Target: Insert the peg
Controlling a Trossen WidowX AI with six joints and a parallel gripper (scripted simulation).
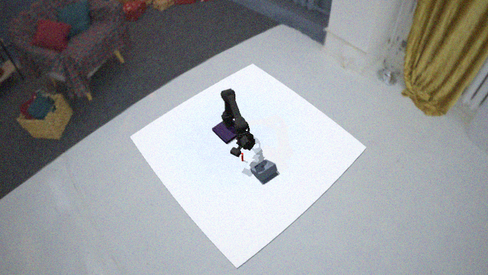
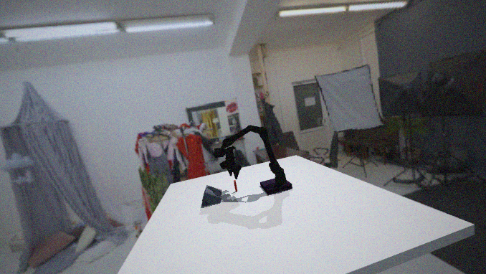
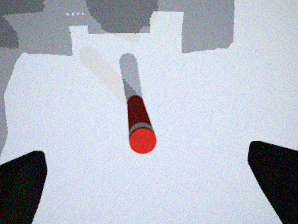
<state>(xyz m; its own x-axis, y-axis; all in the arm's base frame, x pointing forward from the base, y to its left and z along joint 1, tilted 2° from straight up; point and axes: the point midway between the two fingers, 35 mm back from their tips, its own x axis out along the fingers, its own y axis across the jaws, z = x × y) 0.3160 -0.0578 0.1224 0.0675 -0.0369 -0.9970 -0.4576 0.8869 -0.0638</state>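
Note:
A slim red round peg (image 1: 242,157) (image 2: 235,186) (image 3: 142,140) stands upright on the table; the wrist view shows its bright round top and a thin grey ring just below. My gripper (image 2: 234,176) (image 3: 150,157) is open and empty, pointing down above the peg. In the wrist view the two black fingers stand wide on either side, with the peg's top between them, somewhat nearer the left finger. The dark grey block with the sloped panel (image 1: 265,174) (image 2: 211,198) stands a short way beyond the peg. Shadow lies on its face, and the hole cannot be made out clearly.
The arm's dark purple base (image 1: 224,132) (image 2: 267,187) stands on the white table (image 1: 230,223) (image 2: 305,229), on the other side of the peg from the block. Shadows of the arm and gripper fall around the peg and block.

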